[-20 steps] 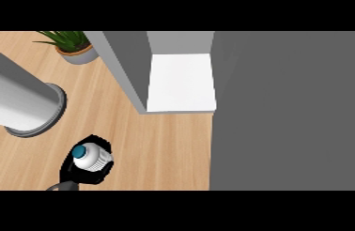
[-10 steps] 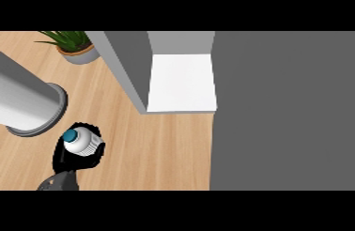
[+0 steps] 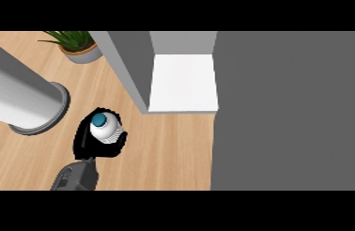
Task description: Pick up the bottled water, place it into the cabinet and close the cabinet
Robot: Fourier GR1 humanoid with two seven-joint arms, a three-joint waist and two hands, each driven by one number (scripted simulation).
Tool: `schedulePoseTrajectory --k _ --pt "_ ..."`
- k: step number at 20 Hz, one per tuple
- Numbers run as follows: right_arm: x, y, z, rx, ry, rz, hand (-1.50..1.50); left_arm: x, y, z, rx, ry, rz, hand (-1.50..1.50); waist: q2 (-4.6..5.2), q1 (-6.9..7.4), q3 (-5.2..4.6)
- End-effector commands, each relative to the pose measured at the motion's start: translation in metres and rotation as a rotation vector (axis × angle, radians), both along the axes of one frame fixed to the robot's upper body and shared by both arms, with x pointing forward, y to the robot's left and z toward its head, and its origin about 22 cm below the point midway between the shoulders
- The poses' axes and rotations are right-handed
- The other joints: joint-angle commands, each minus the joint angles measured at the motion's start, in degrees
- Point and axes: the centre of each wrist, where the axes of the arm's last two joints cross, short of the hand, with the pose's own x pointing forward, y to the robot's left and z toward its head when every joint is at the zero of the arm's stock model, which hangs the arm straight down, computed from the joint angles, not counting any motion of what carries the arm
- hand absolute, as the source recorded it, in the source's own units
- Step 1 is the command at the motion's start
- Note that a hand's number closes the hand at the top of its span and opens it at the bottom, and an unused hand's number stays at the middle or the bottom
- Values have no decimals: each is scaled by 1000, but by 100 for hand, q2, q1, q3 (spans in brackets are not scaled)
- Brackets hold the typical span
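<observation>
A light wooden counter (image 3: 173, 150) carries a grey cabinet (image 3: 132, 65) standing open, its white floor bare, beside a broad dark grey panel (image 3: 284, 108). A big pale grey cylinder (image 3: 31, 101) stands at left. Between cylinder and cabinet, the robot's black left hand (image 3: 94, 150) curls round the white, blue-capped water bottle (image 3: 106, 130), outside the cabinet. A small green potted plant (image 3: 76, 47) sits behind.

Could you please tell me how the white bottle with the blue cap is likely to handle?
The white, blue-capped water bottle looks round, so it would probably roll if laid flat. Held cap-up, it may tip when set on the white cabinet shelf. The fingers of the black left hand curl round it without visible denting, so likely fairly stiff.
</observation>
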Motion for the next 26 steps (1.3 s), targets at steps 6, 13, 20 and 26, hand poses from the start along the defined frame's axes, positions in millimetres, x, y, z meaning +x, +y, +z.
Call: schedulePoseTrajectory --k 6,13,20,26 --pt "2 17 38 30 -84 55 -150 23 -73 51 44 -29 -39 150 22 -23 -5" --pt "-3 20 39 21 -90 55 -150 36 -113 79 73 -57 0 150 28 -94 -7" --pt "0 14 32 35 -80 67 -150 66 -155 110 202 -14 105 150 39 -156 -5" --pt "5 18 30 64 -68 61 -150 87 -158 98 273 58 131 150 72 -210 -9"
